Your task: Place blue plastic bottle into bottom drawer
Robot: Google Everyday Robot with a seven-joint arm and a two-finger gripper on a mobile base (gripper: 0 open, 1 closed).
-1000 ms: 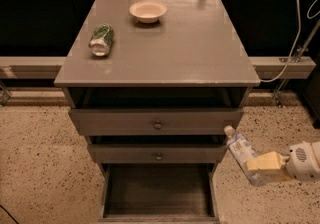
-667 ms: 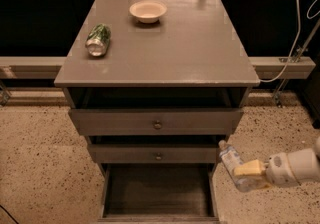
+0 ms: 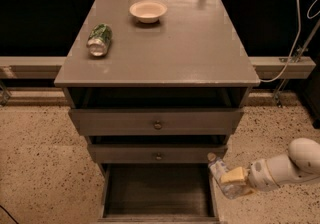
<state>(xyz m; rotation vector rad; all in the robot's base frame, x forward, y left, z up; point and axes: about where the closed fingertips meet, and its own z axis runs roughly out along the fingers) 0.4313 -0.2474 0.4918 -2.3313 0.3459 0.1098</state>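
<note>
At the right edge of the open bottom drawer [image 3: 157,193], the gripper [image 3: 235,177] clasps the bottle [image 3: 219,167]; it has slid leftward and lower over the last second; the bottle hangs above the drawer's right wall, not yet inside; release looks near.

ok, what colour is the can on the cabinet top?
Can: green patterned, silver end; camera view. Gripper holds blue plastic bottle at right edge of bottom drawer.

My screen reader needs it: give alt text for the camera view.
The gripper holds the blue plastic bottle beside the right edge of the open bottom drawer. A green can and a bowl rest on the cabinet top.
</note>
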